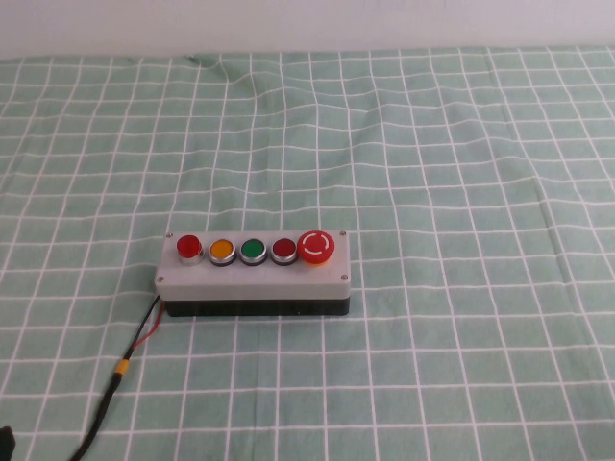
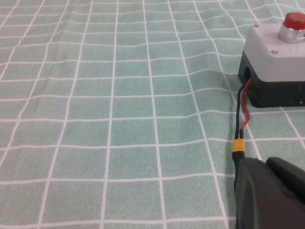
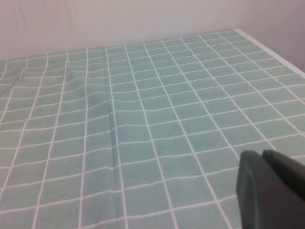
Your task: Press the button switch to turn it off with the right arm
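A green cloth (image 1: 432, 173) with a white grid pattern covers the whole table; it is soft and has shallow wrinkles, mostly toward the far side. Near the middle of the table, a little to the robot's left, stands the grey box (image 1: 252, 274). It is rectangular, with a matte light-grey top shell, a small screw in each corner, and a glossy black base (image 1: 255, 308) below.

Five round buttons sit in one row on its top. The big red mushroom button (image 1: 315, 247) is at the right end. Next to it come a flatter dark-red button (image 1: 283, 251), a green button (image 1: 253, 251) and an orange button (image 1: 222, 250), each with a silver ring. The button switch (image 1: 189, 248) is at the left end of the row: small, raised, bright red and slightly translucent, also silver-ringed.

A thin cable (image 1: 125, 360) with red and black wires leaves the left end of the base and runs toward the near edge, passing through a small yellow connector (image 2: 238, 145).

The left gripper (image 2: 269, 193) is only a dark, matte, rounded shape, cut off by the corner of the left wrist view, near the cable and well apart from the box. It is fully closed, holding nothing. The right gripper (image 3: 271, 191) is likewise a dark, partly cut-off shape over bare cloth; it is also fully closed, holding nothing. The box does not appear in the right wrist view, so the button switch is apart from this gripper.
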